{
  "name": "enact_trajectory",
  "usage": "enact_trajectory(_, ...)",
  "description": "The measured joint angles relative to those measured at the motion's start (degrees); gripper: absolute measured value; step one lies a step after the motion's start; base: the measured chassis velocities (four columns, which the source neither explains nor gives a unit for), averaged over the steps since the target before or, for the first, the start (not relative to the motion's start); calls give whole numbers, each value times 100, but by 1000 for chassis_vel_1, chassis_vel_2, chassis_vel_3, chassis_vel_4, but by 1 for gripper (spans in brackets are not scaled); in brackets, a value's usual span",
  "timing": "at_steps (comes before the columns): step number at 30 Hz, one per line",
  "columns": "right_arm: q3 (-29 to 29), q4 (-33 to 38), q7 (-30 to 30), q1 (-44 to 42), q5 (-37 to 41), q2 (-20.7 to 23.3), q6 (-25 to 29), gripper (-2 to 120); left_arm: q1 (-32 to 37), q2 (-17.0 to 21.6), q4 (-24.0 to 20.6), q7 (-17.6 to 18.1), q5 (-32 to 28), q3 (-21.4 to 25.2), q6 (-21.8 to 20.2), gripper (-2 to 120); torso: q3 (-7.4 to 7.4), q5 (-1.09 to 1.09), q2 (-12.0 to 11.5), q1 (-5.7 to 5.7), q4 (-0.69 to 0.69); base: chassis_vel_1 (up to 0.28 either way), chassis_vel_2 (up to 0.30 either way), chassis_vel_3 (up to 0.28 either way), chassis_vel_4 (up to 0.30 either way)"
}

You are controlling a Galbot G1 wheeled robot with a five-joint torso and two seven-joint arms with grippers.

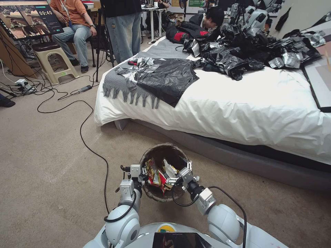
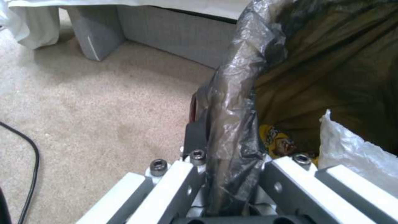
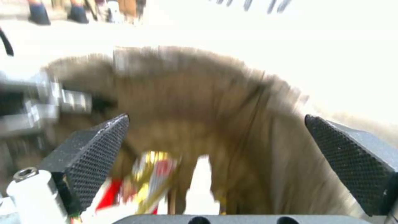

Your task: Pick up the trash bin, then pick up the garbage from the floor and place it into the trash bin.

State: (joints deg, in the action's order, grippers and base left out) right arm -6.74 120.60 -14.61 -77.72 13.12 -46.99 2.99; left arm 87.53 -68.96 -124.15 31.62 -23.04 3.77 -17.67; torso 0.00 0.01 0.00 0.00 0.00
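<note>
Clamping the crinkled bag-wrapped rim of the trash bin, the left gripper had its jaws clenched on the bin's left edge, forearm angled up from the robot's chest. The right gripper hung over the bin's mouth, its jaws released and spread wide, textured black pads apart. Inside the round bin lay the garbage: glossy snack wrappers and white plastic. The bin stood just before the bed, above the carpet.
</note>
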Motion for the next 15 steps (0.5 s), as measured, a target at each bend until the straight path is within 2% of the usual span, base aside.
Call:
enact_trajectory(5, 685, 644, -100, -189, 169, 76, 162, 100, 44, 0, 4, -7, 50, 44, 56, 0, 0, -1, 0, 0, -1, 0, 0, 0, 0)
enact_trajectory(7, 783, 717, -142, -196, 222, 75, 164, 100, 52, -2, 4, -10, 69, 53, 65, 0, 0, -1, 0, 0, -1, 0, 0, 0, 0)
enact_trajectory(10, 1443, 994, -400, -232, 549, -25, 92, 100, 94, -10, 4, -16, 170, 100, 111, 0, 0, 0, 0, 0, 0, 0, 0, 0, 0)
enact_trajectory(12, 1578, 1040, -444, -256, 605, -51, 54, 100, 98, -13, 5, -16, 183, 104, 118, 0, 0, 0, 0, 0, 0, 0, 0, 0, 0)
enact_trajectory(15, 2222, 1176, -667, -425, 771, -174, -105, 100, 144, -39, 18, -17, 260, 172, 180, 0, 0, 0, 0, 0, -1, 0, 0, 0, 0)
